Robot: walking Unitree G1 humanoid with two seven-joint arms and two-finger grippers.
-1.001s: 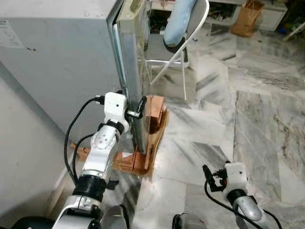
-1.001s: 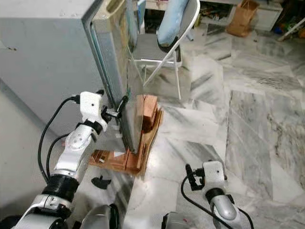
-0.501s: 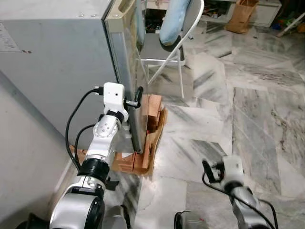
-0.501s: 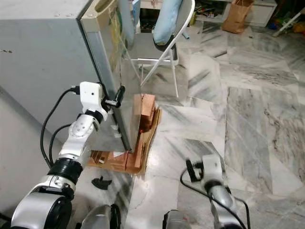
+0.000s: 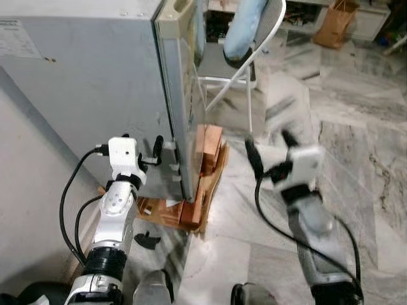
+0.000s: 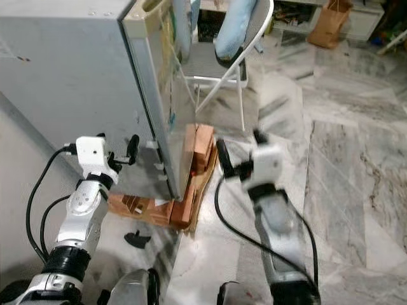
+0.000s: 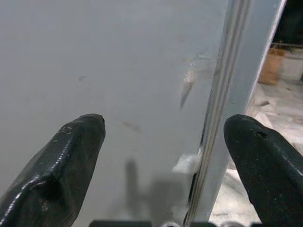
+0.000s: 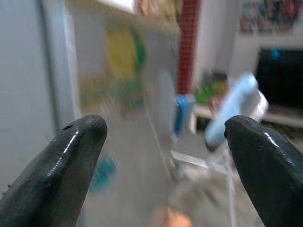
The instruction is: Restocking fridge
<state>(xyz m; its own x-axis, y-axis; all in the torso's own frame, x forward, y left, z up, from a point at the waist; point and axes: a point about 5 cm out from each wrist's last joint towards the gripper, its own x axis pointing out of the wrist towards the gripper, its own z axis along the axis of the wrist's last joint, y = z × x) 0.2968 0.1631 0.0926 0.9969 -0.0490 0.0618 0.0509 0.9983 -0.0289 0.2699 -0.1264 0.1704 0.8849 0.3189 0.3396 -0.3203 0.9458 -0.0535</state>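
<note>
Grey fridge [image 5: 95, 95]; left gripper [image 5: 154, 154] spread beside door edge; right gripper [image 5: 267, 152] spread.

The left arm reaches forward and up from the lower left, its white wrist bent, and the left pincer [image 5: 157, 150] holds its two black fingers [image 7: 71, 161] spread wide. The right arm is raised at centre-right, blurred, the right pincer [image 6: 238, 152] likewise spread wide apart.
</note>
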